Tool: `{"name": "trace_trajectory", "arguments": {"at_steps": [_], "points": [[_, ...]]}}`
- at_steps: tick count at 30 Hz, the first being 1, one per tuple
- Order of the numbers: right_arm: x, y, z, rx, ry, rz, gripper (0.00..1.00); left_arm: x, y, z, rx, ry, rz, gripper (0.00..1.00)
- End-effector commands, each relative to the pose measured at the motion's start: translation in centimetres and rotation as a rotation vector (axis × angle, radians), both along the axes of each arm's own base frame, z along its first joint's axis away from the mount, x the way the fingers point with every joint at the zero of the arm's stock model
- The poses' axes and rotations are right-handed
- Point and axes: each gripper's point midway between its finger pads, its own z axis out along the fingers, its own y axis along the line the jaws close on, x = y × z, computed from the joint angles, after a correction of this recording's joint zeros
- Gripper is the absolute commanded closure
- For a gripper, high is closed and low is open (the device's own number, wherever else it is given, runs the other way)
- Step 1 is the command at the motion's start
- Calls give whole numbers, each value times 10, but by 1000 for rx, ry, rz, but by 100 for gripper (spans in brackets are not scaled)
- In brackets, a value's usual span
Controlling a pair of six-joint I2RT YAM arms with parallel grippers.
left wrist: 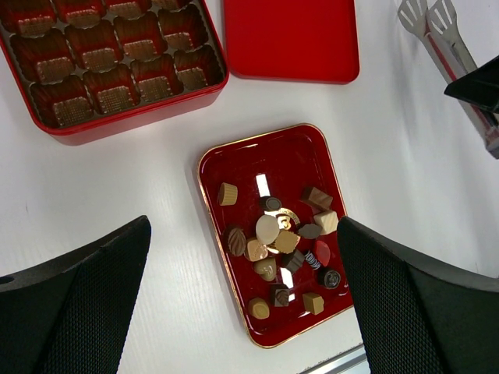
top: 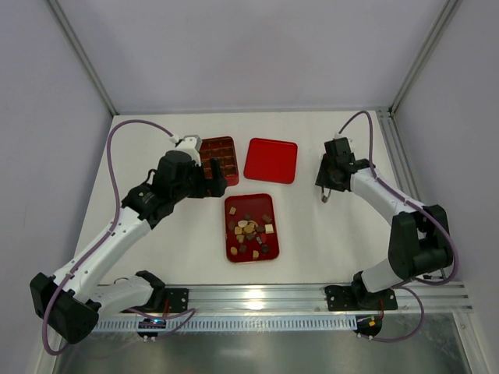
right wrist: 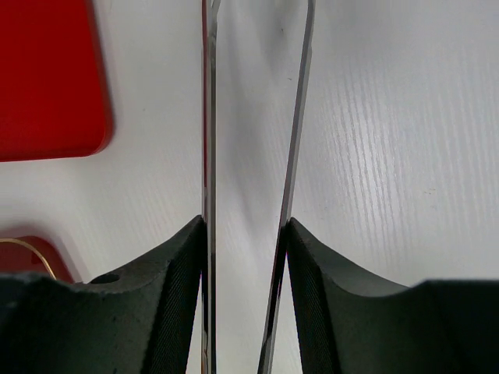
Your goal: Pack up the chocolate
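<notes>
White counter point(top: 312, 234): small brown and cream chocolate pieces point(left wrist: 281, 234) heaped in shallow red tray point(left wrist: 273, 152), beneath wide-spread left gripper point(left wrist: 245, 304). Pinched in right gripper point(right wrist: 245, 296): slim metal tongs point(right wrist: 209, 117), likely for lifting pieces. Beyond left gripper, red compartmented box point(left wrist: 117, 78) awaits filling.

Glossy red tray point(left wrist: 265, 156); shiny metal tongs point(right wrist: 209, 117); matt textured black fingers point(right wrist: 156, 312).

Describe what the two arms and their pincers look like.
Both arms are alike: the left arm and right arm have white tubular links and chunky black joints. A thin purple cable loops along each. The left pincer and right pincer are black with finely textured finger pads.
</notes>
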Motion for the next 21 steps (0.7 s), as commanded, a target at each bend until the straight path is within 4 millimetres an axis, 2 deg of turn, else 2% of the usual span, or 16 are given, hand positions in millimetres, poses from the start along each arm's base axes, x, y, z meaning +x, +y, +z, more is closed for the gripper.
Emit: {"name": "trace_trajectory", "arguments": {"at_steps": [1, 4, 14, 21], "points": [[-8, 3, 22, 10, -36, 29, 53, 2, 0, 3, -6, -15, 1, 0], [-14, 6, 29, 25, -44, 44, 53, 3, 1, 4, -3, -19, 6, 0], [-28, 14, 70, 71, -122, 77, 53, 4, 2, 6, -2, -26, 13, 0], [-35, 36, 99, 93, -166, 140, 55, 5, 4, 10, -1, -39, 22, 0]]}}
